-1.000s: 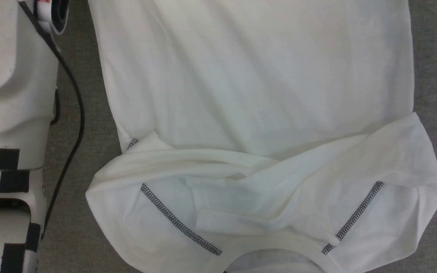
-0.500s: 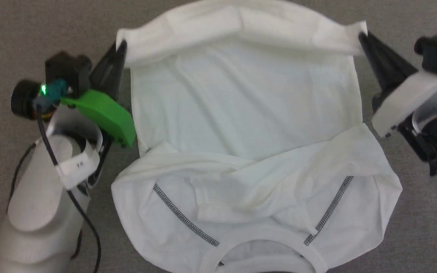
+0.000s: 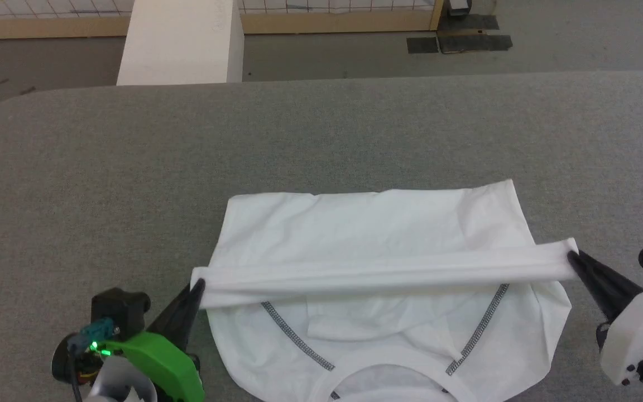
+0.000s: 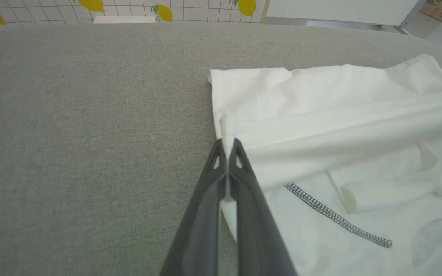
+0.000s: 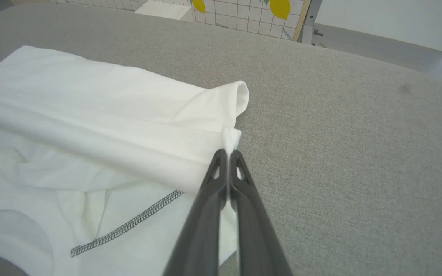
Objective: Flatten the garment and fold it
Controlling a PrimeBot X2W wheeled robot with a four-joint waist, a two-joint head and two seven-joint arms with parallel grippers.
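Pulling its far edge closer to the collar, we have the garment (image 3: 377,229) half folded, lower middle on the counter (image 3: 132,167). Our left hand (image 3: 198,286) and right hand (image 3: 572,257) each pinch a corner.

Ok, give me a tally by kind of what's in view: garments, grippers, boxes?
Garment: 1
Grippers: 2, left gripper and right gripper, each shut on a garment corner
Box: 1, white, beyond the table
Total: 4
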